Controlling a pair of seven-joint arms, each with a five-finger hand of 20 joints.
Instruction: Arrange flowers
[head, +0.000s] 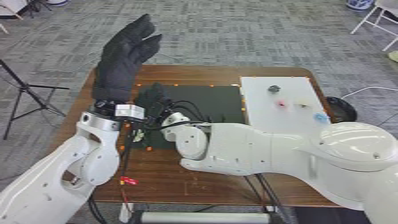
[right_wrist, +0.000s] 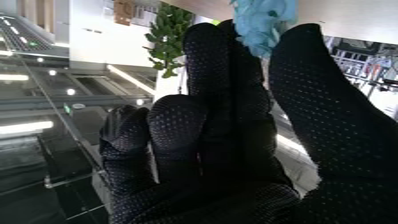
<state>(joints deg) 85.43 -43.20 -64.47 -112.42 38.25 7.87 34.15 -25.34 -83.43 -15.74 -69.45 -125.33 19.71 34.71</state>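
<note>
In the head view, the left robot hand (head: 123, 65) is open, its fingers half bent and pointing toward the far side of the worktop (head: 187, 186). The right arm reaches across from its own side, and the right robot hand (head: 153, 102) is just beside the left one, over the left part of a dark mat (head: 216, 100).

In the right wrist view, the right robot hand grips a pale blue flower (right_wrist: 261, 25) between its thumb and fingers, with the ruffled petals up by the fingertips. Other fingers of that hand curl in beside them. Green foliage (right_wrist: 169, 39) shows behind the hand, near the flower. Whether the two touch, I cannot tell.

On the right of the worktop, a white board (head: 263, 115) lies next to the mat. It bears a small dark piece (head: 274, 88), a pink bloom (head: 281, 103), a pale yellowish bloom (head: 303, 105) and, close to the outer edge, a light-blue bloom (head: 321, 117). A round black object (head: 342, 109) is beside the board. Nearer the robot, on the left, a small red item (head: 129, 180) lies on the wood.
</note>
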